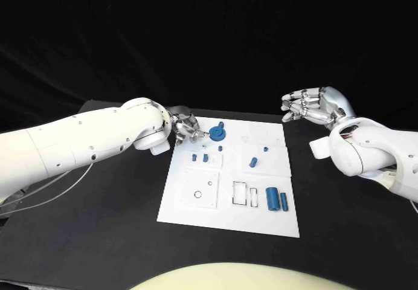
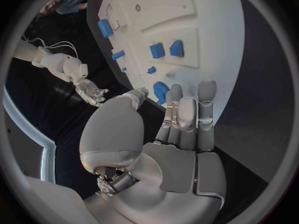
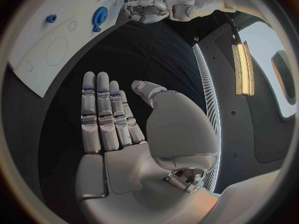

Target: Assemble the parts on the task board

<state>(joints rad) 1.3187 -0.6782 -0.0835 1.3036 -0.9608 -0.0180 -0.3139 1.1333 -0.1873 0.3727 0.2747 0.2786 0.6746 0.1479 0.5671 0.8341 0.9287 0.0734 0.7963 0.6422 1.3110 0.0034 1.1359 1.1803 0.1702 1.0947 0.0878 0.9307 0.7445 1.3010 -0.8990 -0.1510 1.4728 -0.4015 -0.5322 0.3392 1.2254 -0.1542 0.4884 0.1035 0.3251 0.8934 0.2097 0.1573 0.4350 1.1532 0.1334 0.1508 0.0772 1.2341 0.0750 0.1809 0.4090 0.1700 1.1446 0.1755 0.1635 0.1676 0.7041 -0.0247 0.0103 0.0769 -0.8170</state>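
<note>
Head view: even bright light, task board (image 1: pixel 228 205) near blown-out against black worktop (image 1: pixel 104 241). Wrist views: heavy fisheye bending, dark vignette; lamp strip (image 3: pixel 241 67) glares upper right.

Glossy white rounded arm shells, small dark screws; silver jointed left hand (image 1: pixel 185 128), right hand (image 1: pixel 315 105).

We see the task board (image 1: pixel 196 208) as matt white plastic, smooth. Parts, e.g. blue gear (image 1: pixel 217 132), look like matt plastic. Left hand (image 1: pixel 185 128) & right hand (image 1: pixel 315 104): glossy silver metal. Surface (image 1: pixel 104 229) matt black, maybe cloth.
</note>
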